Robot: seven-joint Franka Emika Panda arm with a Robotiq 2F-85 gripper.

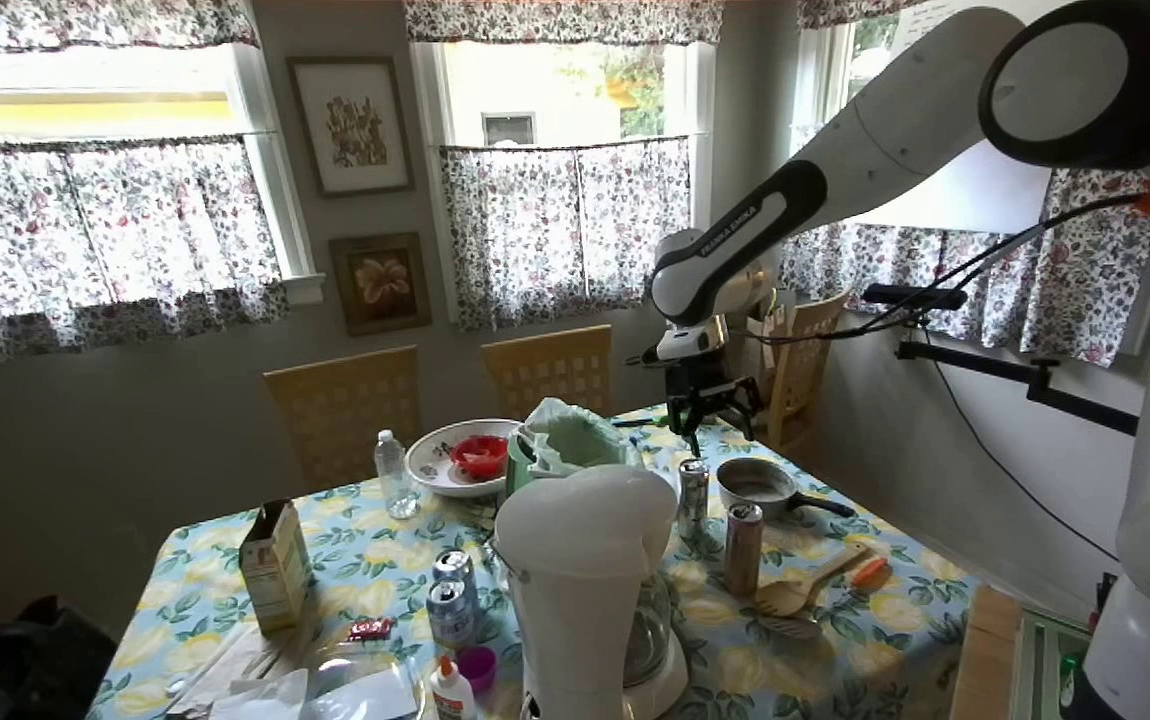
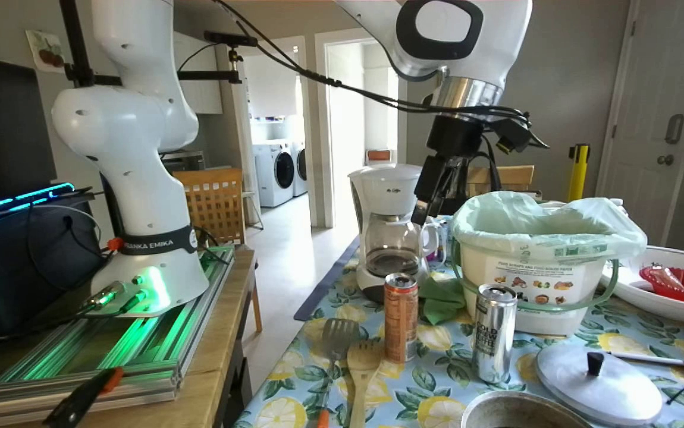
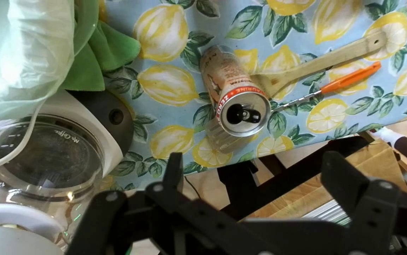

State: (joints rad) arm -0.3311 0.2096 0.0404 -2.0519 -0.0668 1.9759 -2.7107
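The wide, empty claw (image 3: 253, 158) is likely at the approach step; alignment, then lowering, seems called for. The orange energy-drink can (image 2: 401, 318) stands upright on the surface (image 2: 437, 371) beside the wooden fork (image 2: 364, 361).

Four cans (image 1: 743, 550), one saucepan (image 1: 755, 485), one coffee maker (image 1: 580, 590)

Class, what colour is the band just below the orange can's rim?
The orange can has a lettered red band there, clearest in the wrist view.
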